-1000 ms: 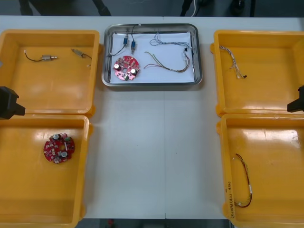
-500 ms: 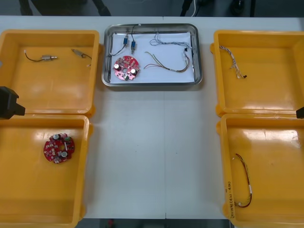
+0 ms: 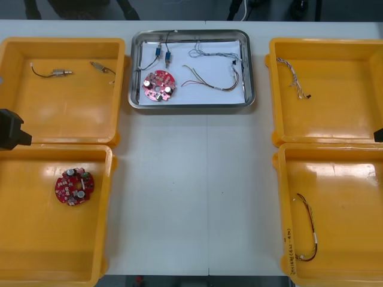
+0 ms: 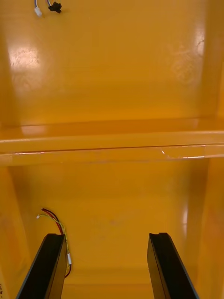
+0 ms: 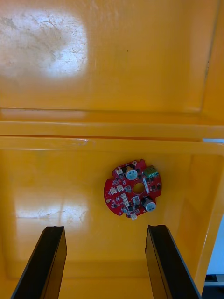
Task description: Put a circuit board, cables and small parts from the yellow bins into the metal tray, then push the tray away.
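The metal tray, white inside, stands at the table's far middle. In it lie a round red circuit board, a twisted blue and white cable, a red and yellow cable and small metal parts on black leads. My left gripper hangs open over the near left yellow bin, short of a second circuit board. My right gripper is open over the near right bin, with a red and yellow cable by one finger.
The far left bin holds small metal parts on black leads. A blue and white cable lies in the far right bin. The left arm shows black at the left edge. Bare table stretches between the bins.
The right arm has drawn back to the right, almost out of the front view. The left arm, the tray and the bins' contents have not moved.
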Motion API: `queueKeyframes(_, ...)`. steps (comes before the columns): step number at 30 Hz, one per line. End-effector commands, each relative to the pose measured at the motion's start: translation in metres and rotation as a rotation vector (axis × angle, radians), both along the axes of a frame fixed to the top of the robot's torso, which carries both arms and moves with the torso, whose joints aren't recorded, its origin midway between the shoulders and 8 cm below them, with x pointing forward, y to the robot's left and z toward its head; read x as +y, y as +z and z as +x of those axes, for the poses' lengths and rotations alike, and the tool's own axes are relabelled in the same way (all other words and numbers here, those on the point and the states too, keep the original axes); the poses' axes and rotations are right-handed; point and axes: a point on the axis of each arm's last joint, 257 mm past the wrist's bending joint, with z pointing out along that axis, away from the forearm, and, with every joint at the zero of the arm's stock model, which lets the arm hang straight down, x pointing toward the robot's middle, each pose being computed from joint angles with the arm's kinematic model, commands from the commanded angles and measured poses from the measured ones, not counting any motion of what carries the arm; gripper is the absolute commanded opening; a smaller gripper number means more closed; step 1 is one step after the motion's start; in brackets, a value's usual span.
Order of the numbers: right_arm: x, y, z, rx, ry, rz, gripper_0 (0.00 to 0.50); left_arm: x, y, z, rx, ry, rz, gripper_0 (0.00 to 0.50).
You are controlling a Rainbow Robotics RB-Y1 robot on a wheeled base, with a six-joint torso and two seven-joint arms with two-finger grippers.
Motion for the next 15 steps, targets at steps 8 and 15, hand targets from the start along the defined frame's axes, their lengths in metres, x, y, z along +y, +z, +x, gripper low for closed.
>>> queueKeyframes(8,-0.0182,0.0115,-0.0045,-0.009,-0.009,-0.057,0.500,0.0041,0.0045,-0.0029,-0.020,-0.061,0.045,0.500)
queueKeyframes(15,-0.0182,0.0115,-0.0045,-0.009,-0.009,-0.057,0.500,0.0041,0.0045,-0.0029,-0.020,-0.061,0.045,0.500)
